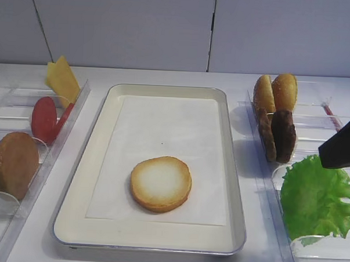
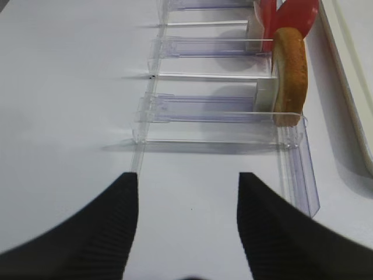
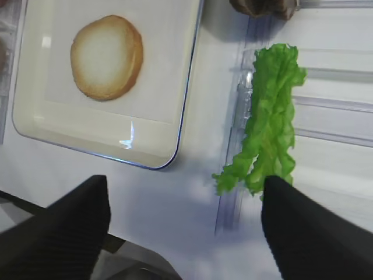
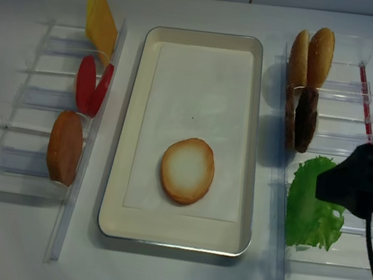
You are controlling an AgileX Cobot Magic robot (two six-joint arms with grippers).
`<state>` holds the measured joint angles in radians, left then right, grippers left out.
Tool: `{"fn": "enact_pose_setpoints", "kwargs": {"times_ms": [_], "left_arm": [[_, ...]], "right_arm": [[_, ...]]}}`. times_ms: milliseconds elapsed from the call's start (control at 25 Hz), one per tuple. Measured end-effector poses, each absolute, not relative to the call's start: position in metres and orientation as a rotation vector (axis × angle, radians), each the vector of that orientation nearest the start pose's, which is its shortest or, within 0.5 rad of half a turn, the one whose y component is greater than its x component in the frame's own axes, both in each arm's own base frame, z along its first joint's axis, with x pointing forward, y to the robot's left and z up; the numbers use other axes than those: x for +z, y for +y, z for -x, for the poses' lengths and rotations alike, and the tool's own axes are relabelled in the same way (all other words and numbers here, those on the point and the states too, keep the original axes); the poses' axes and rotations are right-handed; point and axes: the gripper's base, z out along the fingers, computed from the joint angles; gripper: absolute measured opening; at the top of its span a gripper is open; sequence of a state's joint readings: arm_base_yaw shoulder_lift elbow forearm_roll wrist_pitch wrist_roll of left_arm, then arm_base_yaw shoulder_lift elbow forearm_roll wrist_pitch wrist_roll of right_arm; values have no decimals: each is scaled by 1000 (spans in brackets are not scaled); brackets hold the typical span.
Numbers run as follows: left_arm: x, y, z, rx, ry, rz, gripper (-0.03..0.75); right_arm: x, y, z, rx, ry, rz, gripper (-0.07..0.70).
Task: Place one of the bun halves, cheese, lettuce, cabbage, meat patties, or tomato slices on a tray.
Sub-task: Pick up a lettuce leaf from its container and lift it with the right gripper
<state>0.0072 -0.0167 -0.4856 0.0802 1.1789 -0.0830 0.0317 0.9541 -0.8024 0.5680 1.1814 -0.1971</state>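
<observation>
Frilly bright green lettuce leaf (image 3: 271, 122): at eight o'clock of the black right gripper (image 3: 183, 224), whose jaws stand spread, grasping nothing, inside the clear plastic bin (image 3: 326, 125).

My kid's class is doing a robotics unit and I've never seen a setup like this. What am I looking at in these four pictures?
It is a two-armed robot building a burger. Two pictures look down on the white table from above; the other two come from cameras on the wrists, so the dark shapes at their lower edges are gripper fingers. In the middle sits a silver tray with one bun half lying on it, pale side up. Clear bins on the left hold cheese, tomato slices and a bun; those on the right hold buns, meat patties and lettuce. The right gripper hangs open by the lettuce; the left gripper is open over bare table. Neither holds anything.
</observation>
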Motion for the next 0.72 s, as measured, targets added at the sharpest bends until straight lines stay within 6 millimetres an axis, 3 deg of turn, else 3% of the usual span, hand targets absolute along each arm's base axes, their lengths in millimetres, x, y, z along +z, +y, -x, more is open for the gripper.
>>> {"fn": "enact_pose_setpoints", "kwargs": {"times_ms": [280, 720], "left_arm": [[264, 7, 11, 54, 2155, 107, 396], [264, 7, 11, 54, 2155, 107, 396]], "right_arm": [[291, 52, -173, 762, 2747, 133, 544], [270, 53, -195, 774, 2806, 125, 544]]}}
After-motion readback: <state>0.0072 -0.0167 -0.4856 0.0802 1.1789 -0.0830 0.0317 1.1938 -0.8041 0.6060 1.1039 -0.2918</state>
